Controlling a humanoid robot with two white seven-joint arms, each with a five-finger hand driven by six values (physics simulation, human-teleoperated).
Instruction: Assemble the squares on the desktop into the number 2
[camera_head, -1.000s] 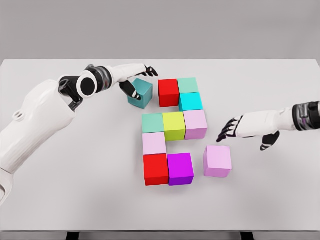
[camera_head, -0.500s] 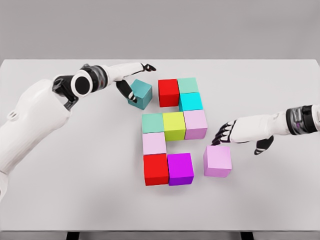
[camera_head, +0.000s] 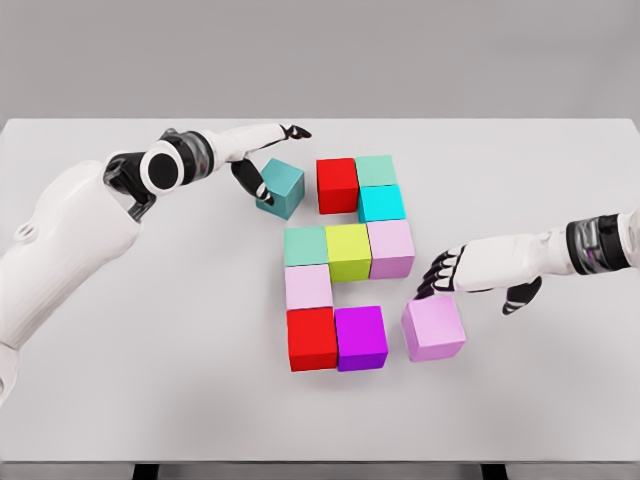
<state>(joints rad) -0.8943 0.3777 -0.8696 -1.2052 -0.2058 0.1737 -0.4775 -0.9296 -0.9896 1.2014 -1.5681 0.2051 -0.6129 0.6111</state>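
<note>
Currently right hand (camera_head: 447, 275), fingers loosely spread, touches the stray lilac cube (camera_head: 434, 328) toward the desktop's (camera_head: 560, 400) near edge, right of purple cube (camera_head: 361, 337). Push leftward squarely; it sits tilted. Left hand (camera_head: 262, 160), open, touches teal cube (camera_head: 280, 187).

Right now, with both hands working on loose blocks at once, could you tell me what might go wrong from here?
1. The right hand touches the loose pink cube only at its upper edge, and the cube sits skewed; pushed further, it may rotate instead of sliding flush beside the purple cube.
2. If shoved hard, it could knock the purple cube and disturb the bottom row.
3. The left hand nudging the tilted teal cube might bump the red cube out of line.
</note>
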